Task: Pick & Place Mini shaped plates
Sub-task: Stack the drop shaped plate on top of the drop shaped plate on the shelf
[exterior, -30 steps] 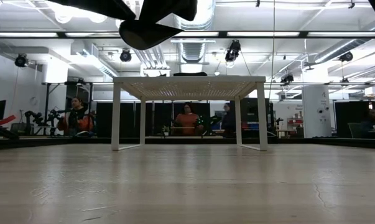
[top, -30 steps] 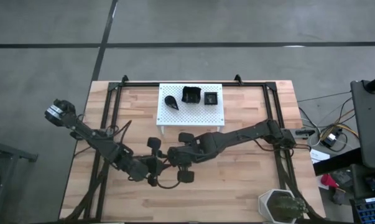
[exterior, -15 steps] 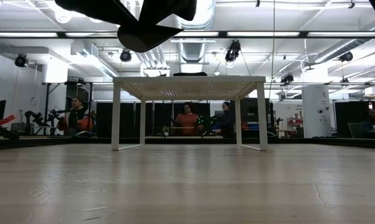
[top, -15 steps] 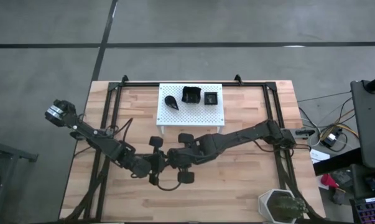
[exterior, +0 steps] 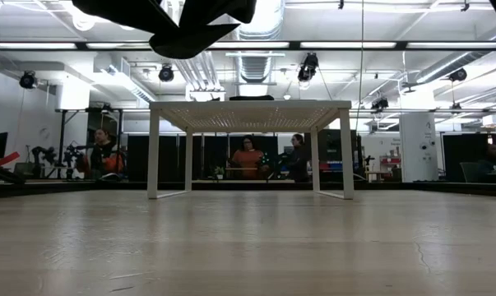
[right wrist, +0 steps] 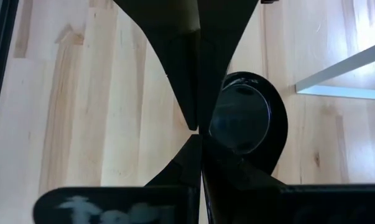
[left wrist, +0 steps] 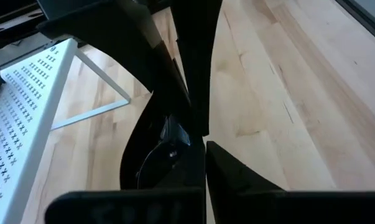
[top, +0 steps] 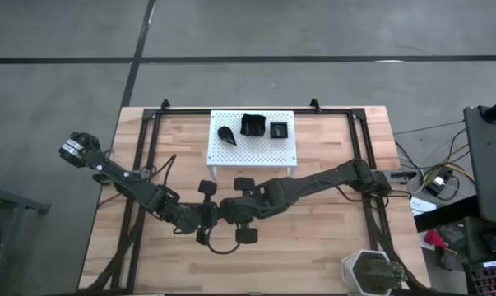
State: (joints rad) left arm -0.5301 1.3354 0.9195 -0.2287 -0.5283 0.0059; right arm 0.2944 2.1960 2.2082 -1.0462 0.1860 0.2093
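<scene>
A glossy black mini plate (right wrist: 243,118) with a rounded bowl hangs high over the middle of the table, also seen in the left wrist view (left wrist: 151,158) and the low view (exterior: 186,41). My left gripper (top: 217,214) and my right gripper (top: 230,207) meet at it, nose to nose, both shut on it. In the high view the two grippers hide the plate. Three more black plates rest on the white perforated stand (top: 223,152): a teardrop (top: 227,134), a bigger raised-rim square (top: 252,125) and a small square (top: 279,129). My left gripper pinches the plate's edge (left wrist: 175,146) between its two fingers, coming slanting down from the table's left. The plate is clear of the table. My right gripper's fingers stand right in front of it on the same plate. My right gripper pinches the plate's rim (right wrist: 215,134) between its two fingers, slanting down from the table's right. The bowl sticks out to one side of the fingers. The plate hangs clear of the table, well above it.
The white stand (exterior: 252,115) stands on its legs at the table's far middle. A grey-green hexagonal pot (top: 369,271) sits at the near right corner. Black rails (top: 141,164) run along both sides of the wooden table. People sit in the room beyond.
My left gripper has shut on the plate that my right gripper holds, swinging slightly toward it. In the low view the dark fingers now cover more of the plate. The plate and my right gripper have kept their place.
</scene>
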